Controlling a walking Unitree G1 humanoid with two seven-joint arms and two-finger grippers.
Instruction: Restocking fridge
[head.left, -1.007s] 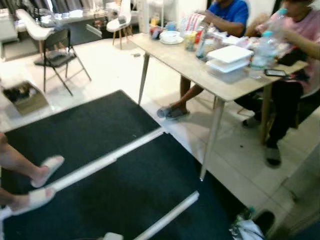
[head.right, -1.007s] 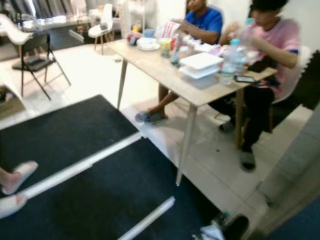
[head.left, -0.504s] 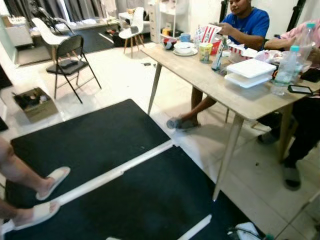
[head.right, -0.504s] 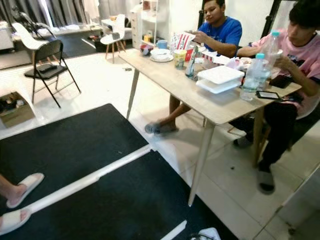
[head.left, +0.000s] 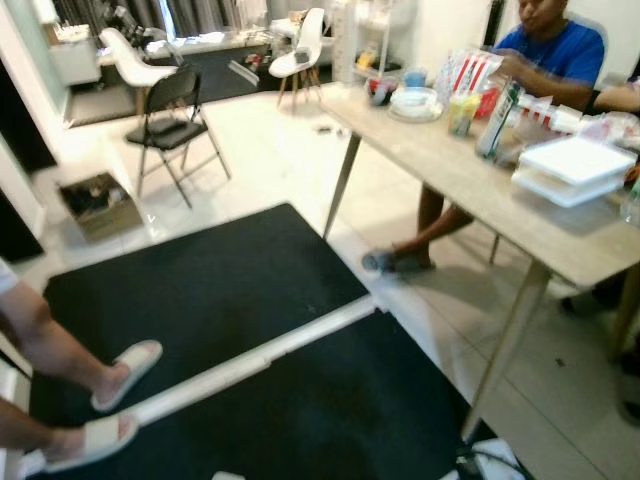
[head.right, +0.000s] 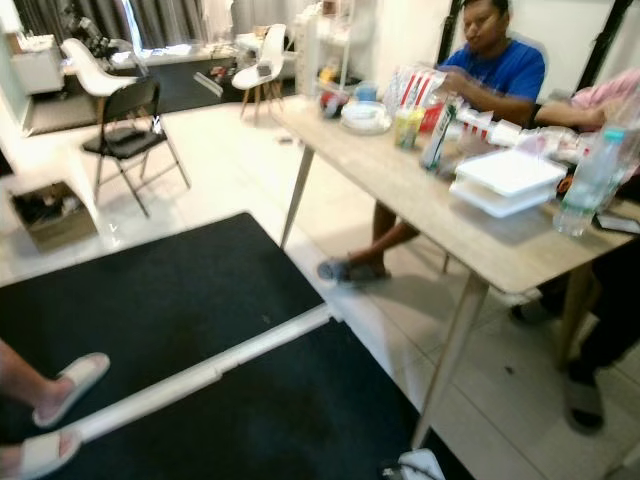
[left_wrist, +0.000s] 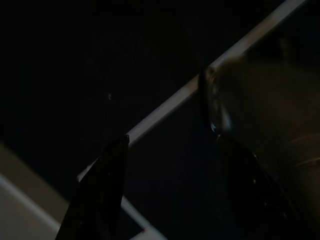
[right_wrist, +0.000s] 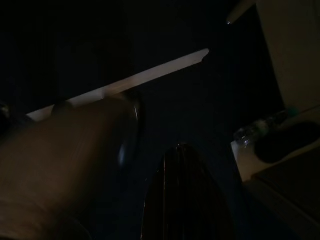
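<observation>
Wooden table (head.right: 500, 255) holds white boxes (head.right: 505, 180); black mats (head.right: 170, 300) below.

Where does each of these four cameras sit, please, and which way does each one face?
Left eye view: on the head, looking forward and down at the long pale wooden table, black floor mat and black folding chair.
Right eye view: beside it, same scene, set slightly to one side.
Left wrist view: on the hanging left arm, looking along the left gripper at dark mat.
Right wrist view: likewise, along the right gripper.
Shared: the white strip across the mat shows in both eye views.
</observation>
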